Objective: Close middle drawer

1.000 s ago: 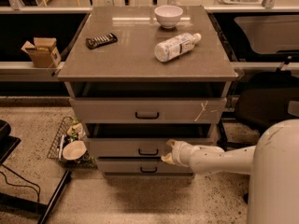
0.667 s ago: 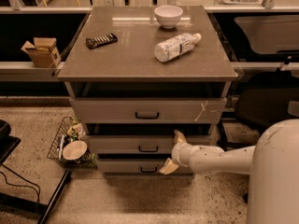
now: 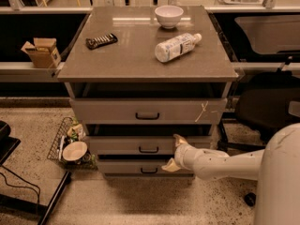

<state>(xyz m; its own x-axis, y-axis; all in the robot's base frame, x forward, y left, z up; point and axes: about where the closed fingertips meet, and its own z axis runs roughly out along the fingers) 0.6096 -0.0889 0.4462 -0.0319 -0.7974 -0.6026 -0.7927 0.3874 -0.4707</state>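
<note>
The middle drawer [image 3: 119, 145] is the second grey front of the cabinet, with a small dark handle [image 3: 148, 149] at its centre. A dark gap shows above it, and it stands a little forward of the lowest front. My gripper [image 3: 174, 152] is at the right part of this drawer front, just right of the handle, on a white arm that reaches in from the right. It is open and holds nothing. One fingertip [image 3: 179, 139] is at the drawer's top edge and the other [image 3: 169, 165] is over the lowest drawer.
The top drawer [image 3: 117, 110], with a whitish cross mark [image 3: 202, 110], sticks out furthest. The lowest drawer [image 3: 122, 167] is below. On the cabinet top are a white bowl [image 3: 168, 16], a lying bottle [image 3: 177, 47] and a dark bar [image 3: 101, 41]. A wire basket [image 3: 70, 146] stands at the left and a chair [image 3: 267, 107] at the right.
The fingers have stayed wide apart, and the gripper has shifted slightly right of the handle. The drawer front has moved slightly inward.
</note>
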